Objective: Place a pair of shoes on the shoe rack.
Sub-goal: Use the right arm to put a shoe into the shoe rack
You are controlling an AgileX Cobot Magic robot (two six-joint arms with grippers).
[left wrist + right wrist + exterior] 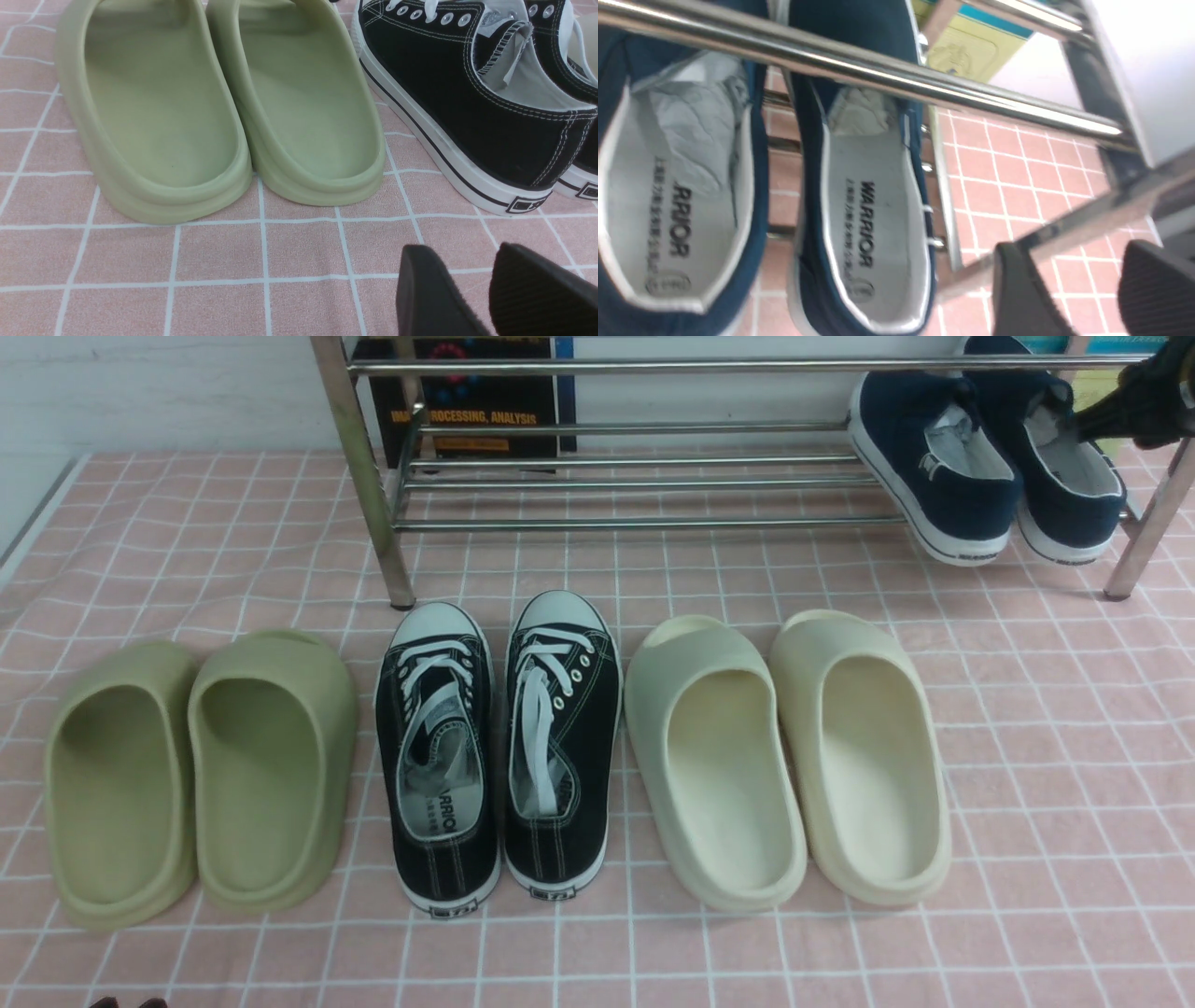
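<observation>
Pair of shoes (943, 495): both navy slip-ons sit on the lower tier of the shoe rack (635, 523), at its right end, just beside the right front leg. They lie side by side and touching, heels toward the robot, toes pointing back. Both slope down toward the front, and the heels overhang the front rod. In the right wrist view the pale grey insoles show the printed word "WARRIOR", and the upper rod crosses in front of both shoes. The rest of the lower tier is bare rods. Right gripper (1073, 252): up by the rack's right end, just beside the right-hand shoe but apart from it. Its fingers (1020, 289) stand well apart with only the rack leg and cloth showing between them, so it grips nothing. Left gripper (465, 261): low over the pink checked cloth (1074, 756), near the heels of the olive slides (201, 765) and the black lace-up sneakers (499, 747). Its jaws are part open and hold nothing. On the cloth in front of the rack, three pairs stand in a row, heels toward the robot: olive slides on the left, black sneakers in the middle, cream slides (789, 756) on the right. A dark poster (476, 401) stands behind the rack's left part.
</observation>
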